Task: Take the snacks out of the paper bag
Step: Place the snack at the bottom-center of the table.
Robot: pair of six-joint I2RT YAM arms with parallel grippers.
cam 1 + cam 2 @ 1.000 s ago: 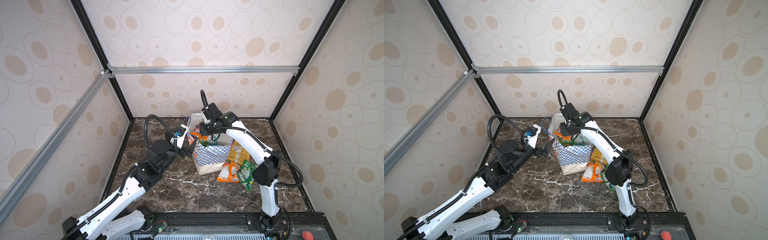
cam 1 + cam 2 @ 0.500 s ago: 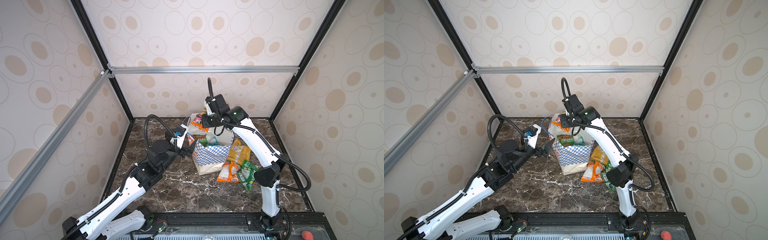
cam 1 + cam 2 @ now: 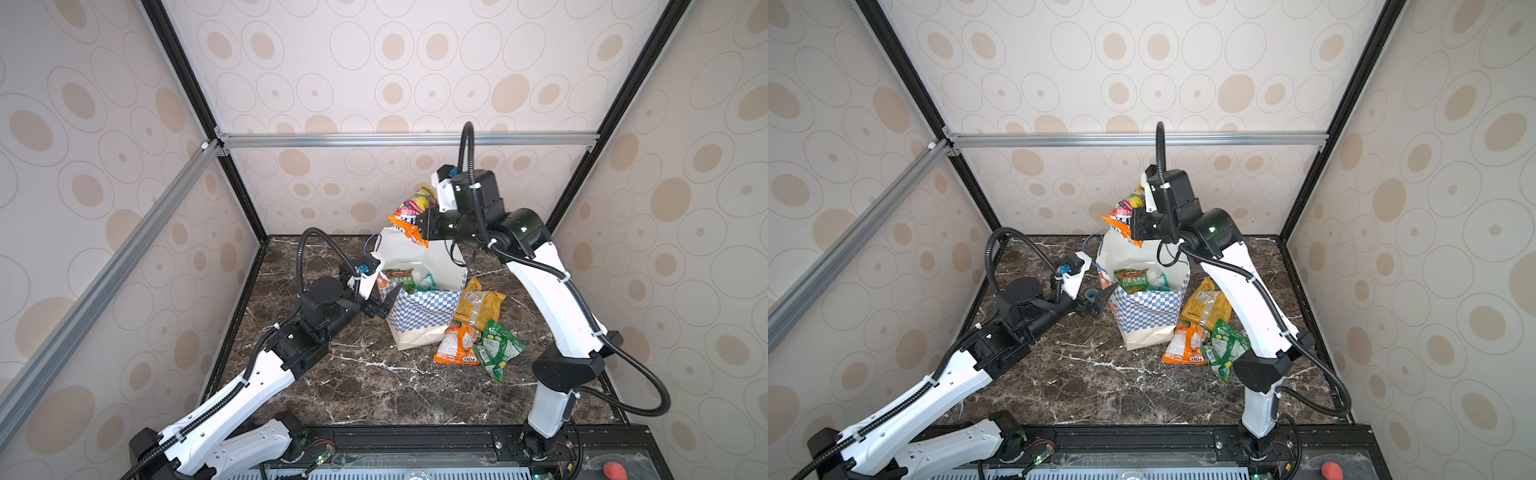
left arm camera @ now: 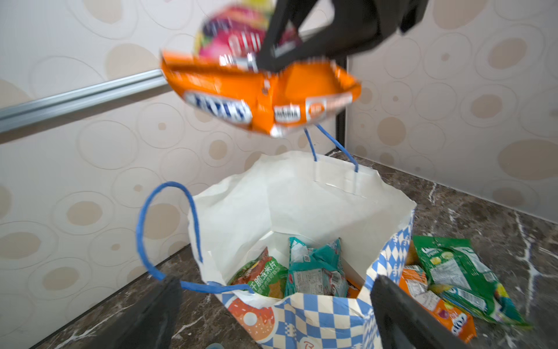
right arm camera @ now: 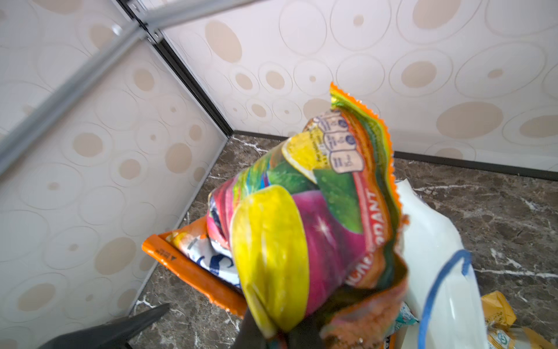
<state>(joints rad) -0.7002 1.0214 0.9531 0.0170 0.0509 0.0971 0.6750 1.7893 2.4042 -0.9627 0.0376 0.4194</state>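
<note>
Your right gripper is up high, over the paper bag. Its jaws are pinched almost closed on an orange packet with bright fruit printed on it. In the left wrist view you can see the black fingers biting the top of that packet. The packet hangs in the air above the open mouth of the bag and touches only the jaws. It looks a bit blurry in both wrist views.

Your left gripper is down low, just beside the bag, near its rim on your left side. Its jaws are spread as wide as they go and there is nothing in them. I cannot tell if a jaw touches the paper.

The bag stands upright on the marble table, toward the back wall. Look inside from the left wrist view and you find more snacks: a green packet and a teal packet, side by side down at the bottom.

Three snacks are out on the table, all on your right side of the bag. A yellow-orange packet lies right up against the bag. In front of it are an orange-and-white packet and a crinkly green one — these two touch each other.
</note>
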